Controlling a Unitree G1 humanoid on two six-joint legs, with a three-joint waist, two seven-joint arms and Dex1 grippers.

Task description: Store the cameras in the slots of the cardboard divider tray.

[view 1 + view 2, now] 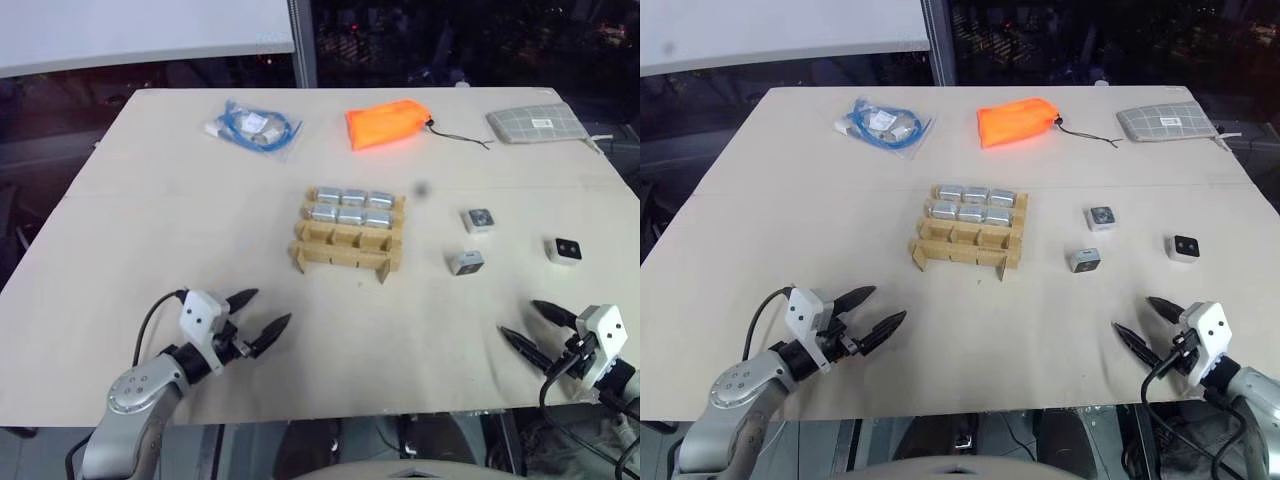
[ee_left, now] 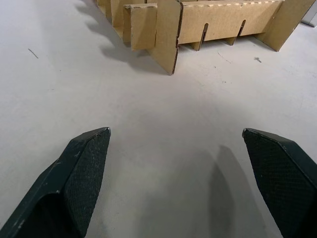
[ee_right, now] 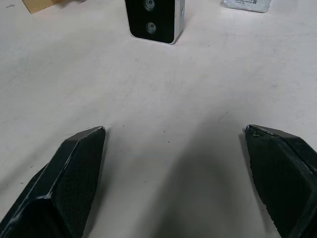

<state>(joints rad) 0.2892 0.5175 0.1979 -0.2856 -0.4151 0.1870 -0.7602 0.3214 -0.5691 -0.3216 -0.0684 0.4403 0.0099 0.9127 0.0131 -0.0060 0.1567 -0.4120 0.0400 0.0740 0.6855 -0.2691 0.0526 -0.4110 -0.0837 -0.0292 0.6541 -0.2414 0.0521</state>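
The table is evenly lit from overhead, while the surroundings beyond its far edge are left dark. Soft, short shadows are cast toward the near edge beside the cardboard divider tray. No glare is seen. The head views are slightly soft; the wrist views are sharp, with faint finger shadows.

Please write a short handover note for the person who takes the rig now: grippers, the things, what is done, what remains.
Left gripper: open, empty, above the table before the cardboard divider tray.
Right gripper: open, empty, near the loose cameras.
Done: six cameras fill the tray's two far rows.
Left: three loose cameras lie right of the tray; the near rows are free.
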